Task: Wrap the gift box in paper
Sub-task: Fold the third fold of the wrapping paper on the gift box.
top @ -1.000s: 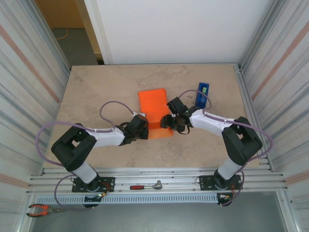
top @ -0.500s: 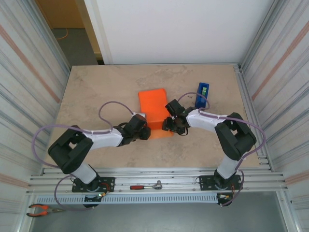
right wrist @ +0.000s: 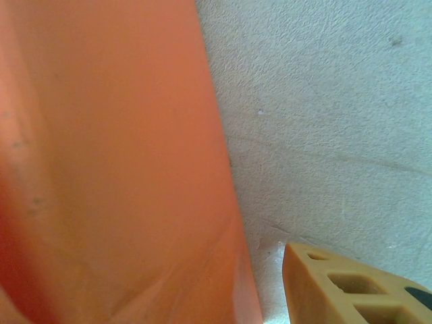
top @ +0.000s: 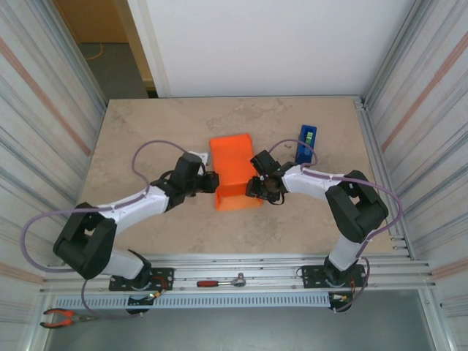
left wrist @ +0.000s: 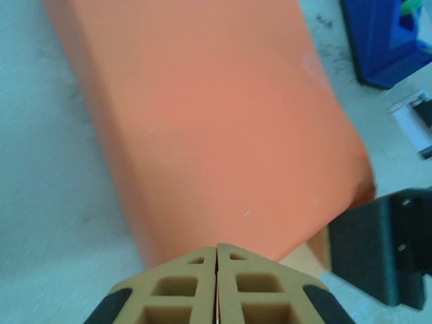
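Note:
The orange paper lies folded over the gift box in the middle of the table, so the box itself is covered. In the left wrist view the paper forms a rounded hump, and a tan patch peeks out at its open end. My left gripper is shut, its tips meeting right at the paper's left side with nothing visibly between them. My right gripper stands at the bundle's right near corner. One tan finger shows, apart from the paper, with bare table in the gap.
A blue tape dispenser stands just right of the bundle, behind the right arm. A ratchet wrench lies on the front rail, and pliers lie in front of it at the left. Corrugated walls close in both sides of the table.
My left gripper opened briefly, then shut, moving from the bundle's near-left corner farther along its left side as the arm swung outward. The paper's left side now stands folded up. The right gripper lowered slightly.

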`<state>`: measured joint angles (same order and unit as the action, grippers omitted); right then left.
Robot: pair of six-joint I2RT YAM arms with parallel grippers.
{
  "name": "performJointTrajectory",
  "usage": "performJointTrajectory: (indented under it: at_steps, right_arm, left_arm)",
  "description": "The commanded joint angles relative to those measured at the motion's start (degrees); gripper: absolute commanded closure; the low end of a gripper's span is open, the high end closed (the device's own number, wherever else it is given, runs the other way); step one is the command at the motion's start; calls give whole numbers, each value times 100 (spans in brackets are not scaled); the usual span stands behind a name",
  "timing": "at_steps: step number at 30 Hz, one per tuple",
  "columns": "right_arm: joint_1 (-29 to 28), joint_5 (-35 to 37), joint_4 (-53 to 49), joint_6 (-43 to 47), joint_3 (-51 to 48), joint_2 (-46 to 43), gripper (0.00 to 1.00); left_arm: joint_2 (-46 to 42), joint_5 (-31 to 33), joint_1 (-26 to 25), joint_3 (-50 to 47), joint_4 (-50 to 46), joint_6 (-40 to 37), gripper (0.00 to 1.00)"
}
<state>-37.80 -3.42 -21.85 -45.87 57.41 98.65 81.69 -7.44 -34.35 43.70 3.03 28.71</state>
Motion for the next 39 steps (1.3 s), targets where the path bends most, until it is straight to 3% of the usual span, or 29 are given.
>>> performJointTrajectory:
  at_steps: [1, 10, 23, 26, 29, 32, 39]
  right_arm:
    - [-8, 25, 1, -45, -91, -41, 46]
    - [-7, -7, -6, -41, -130, -101, 46]
    - [-3, -177, -61, -36, -91, -344, 40]
    - [-8, -168, -104, -19, -66, -374, 40]
    - [-3, -183, -118, -23, -73, -365, 40]
    - [-4, -190, -129, -25, -85, -374, 40]
    - [1, -173, -127, -11, -108, -366, 40]
  left_arm:
    - [202, -284, -11, 313, -46, -294, 93]
    - [620, -211, -175, 349, -81, -441, 92]
    - [844, 731, -415, 550, -722, -1174, 90]
    - [708, 691, -424, 612, -781, -1321, 85]
    - [476, 636, -424, 706, -840, -1525, 69]
    - [258, 687, -424, 922, -1141, -1991, 61]
    - [285, 546, -344, 1481, -1977, -2774, 58]
